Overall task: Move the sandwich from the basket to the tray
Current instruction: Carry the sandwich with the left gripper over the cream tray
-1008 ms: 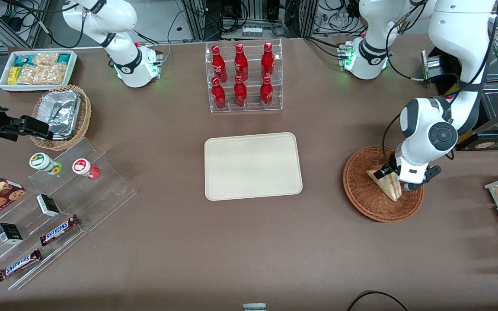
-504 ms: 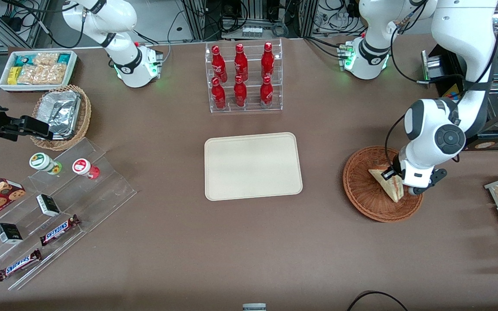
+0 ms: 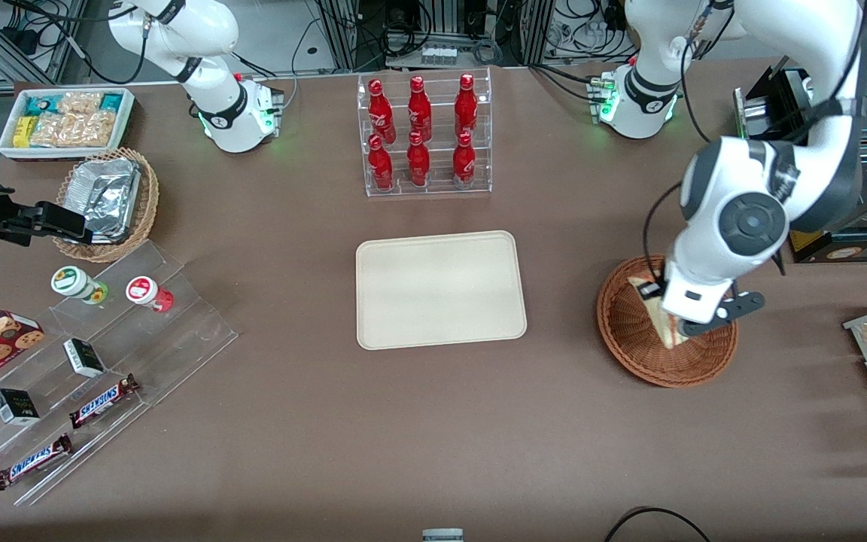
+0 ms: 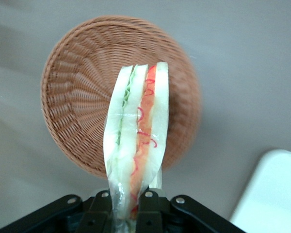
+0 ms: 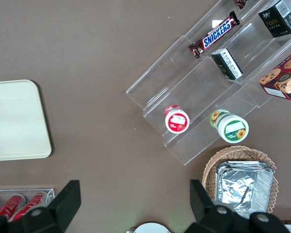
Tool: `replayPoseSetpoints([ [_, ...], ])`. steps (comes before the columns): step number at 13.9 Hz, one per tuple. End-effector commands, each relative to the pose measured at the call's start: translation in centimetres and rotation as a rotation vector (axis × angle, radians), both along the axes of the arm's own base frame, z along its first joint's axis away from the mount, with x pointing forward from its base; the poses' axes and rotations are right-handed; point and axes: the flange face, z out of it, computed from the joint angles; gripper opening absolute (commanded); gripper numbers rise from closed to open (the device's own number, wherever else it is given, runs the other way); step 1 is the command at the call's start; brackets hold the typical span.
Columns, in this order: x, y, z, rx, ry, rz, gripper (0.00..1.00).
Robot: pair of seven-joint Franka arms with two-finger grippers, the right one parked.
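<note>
Sandwich: you see a pale bread wedge with red and green filling, held upright in the closed hand, raised clear above the basket.
Basket: round reddish-brown wicker, resting on the surface beneath the sandwich.
Tray: cream rectangle, lying flat, well apart from your basket.

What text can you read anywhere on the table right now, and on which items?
"SNICKERS": brown candy bar wrapper on the clear acrylic stepped shelf; two such bars in the front view.
Red bottles: white script, unreadable.
Dark small boxes, cookie box, round jar lids: print too small.
</note>
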Motion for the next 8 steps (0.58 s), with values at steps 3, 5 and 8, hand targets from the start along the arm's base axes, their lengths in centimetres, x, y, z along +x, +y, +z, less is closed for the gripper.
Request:
replayPoseSetpoints([
  [3, -1.9, -12.2, 2.3, -0.077, -0.006, -0.119, 0.00],
  [5, -3.1, -17.7, 0.9, -0.077, 0.004, -0.197, 0.00],
  [8, -5.6, -24.7, -2.4, -0.075, 0.027, -0.221, 0.00],
])
